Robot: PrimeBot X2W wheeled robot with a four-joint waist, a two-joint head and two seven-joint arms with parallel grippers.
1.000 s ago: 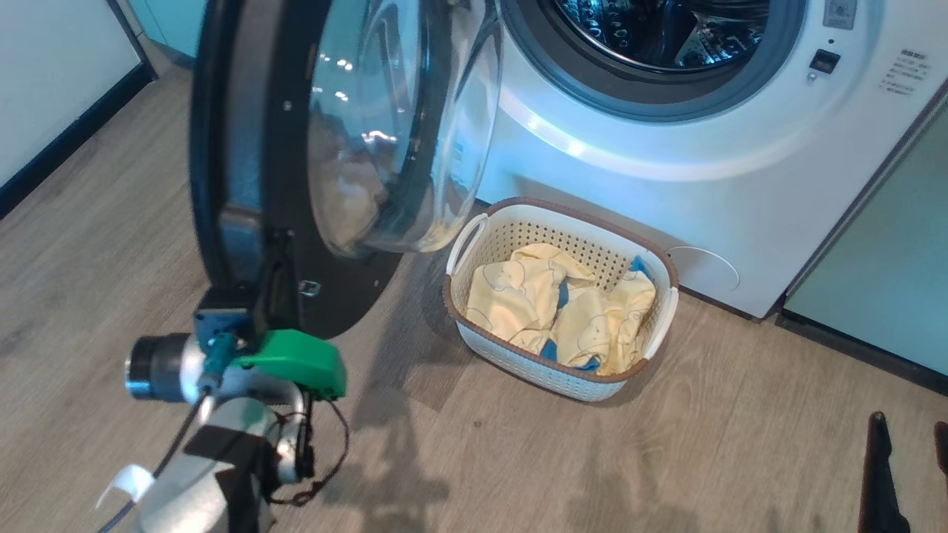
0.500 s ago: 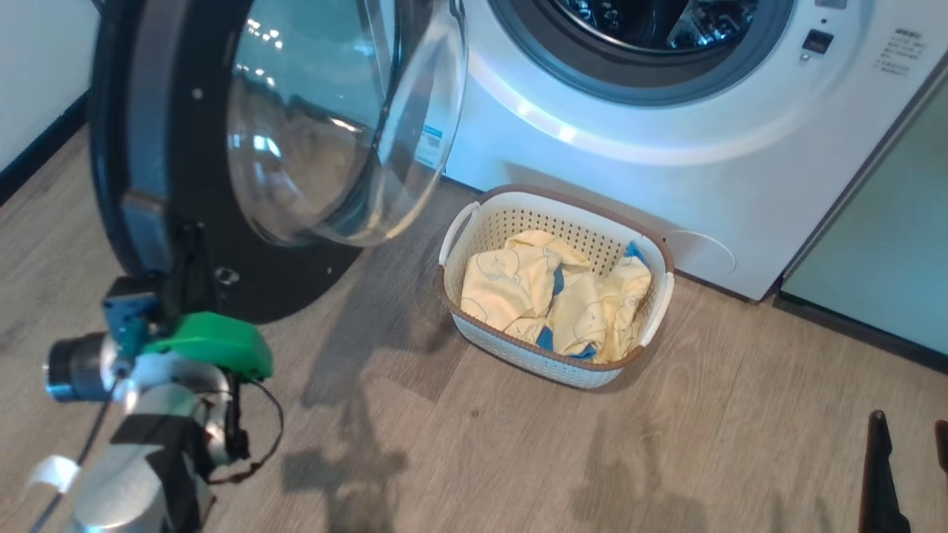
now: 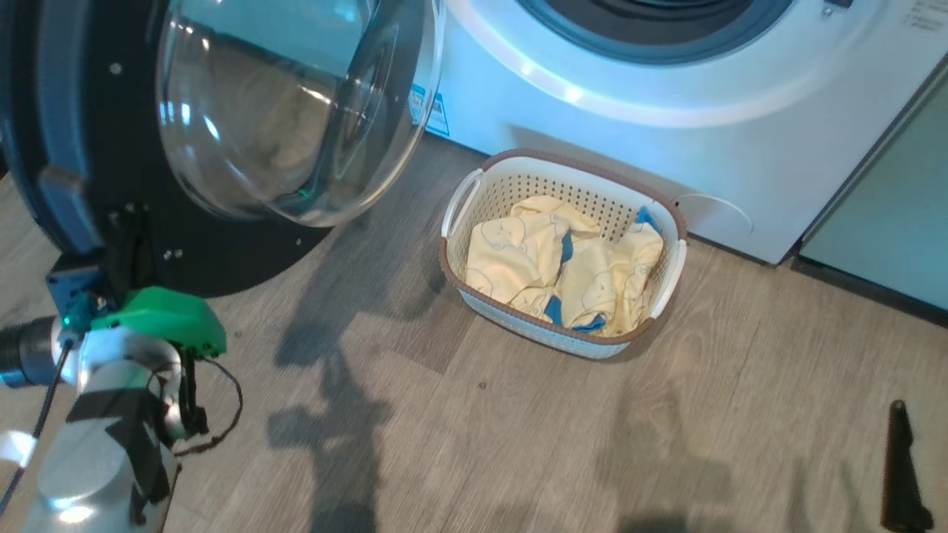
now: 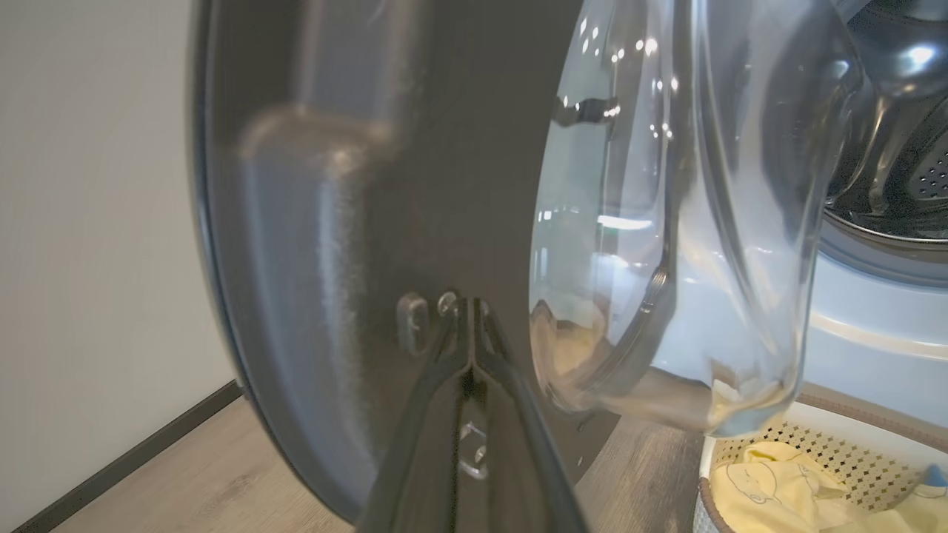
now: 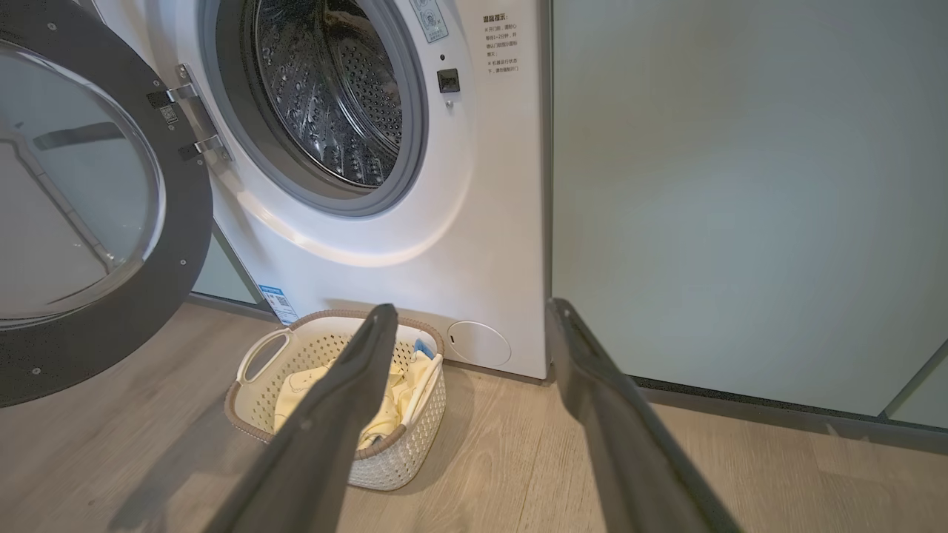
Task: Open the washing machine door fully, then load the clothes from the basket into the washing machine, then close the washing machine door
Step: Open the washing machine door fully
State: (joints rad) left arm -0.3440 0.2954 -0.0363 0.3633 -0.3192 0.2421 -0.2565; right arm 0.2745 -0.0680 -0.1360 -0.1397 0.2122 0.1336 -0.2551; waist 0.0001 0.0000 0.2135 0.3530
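The washing machine door (image 3: 81, 148), a black rim around a bulging glass bowl (image 3: 281, 111), stands swung out at the left. My left gripper (image 4: 468, 303) is shut, its tips pressed on the door's inner rim (image 4: 333, 222) beside a small latch (image 4: 411, 322). The cream basket (image 3: 670, 270) sits on the floor before the white washing machine (image 3: 666, 148), with the pale yellow clothes (image 3: 518, 259) in it. My right gripper (image 5: 472, 311) hangs open and empty, well back from the basket (image 5: 407, 451); one of its fingers (image 3: 900, 459) shows at the lower right.
The steel drum (image 5: 333, 96) lies open behind the grey gasket. Pale green cabinets (image 5: 740, 207) flank the machine on the right. A white wall with a dark skirting (image 4: 96, 222) stands left of the door. Wood floor (image 3: 518, 444) spreads in front.
The door has swung further out to the left, my left arm going with it. The head camera has also shifted. The basket and the clothes look unmoved; the right gripper has moved a little.
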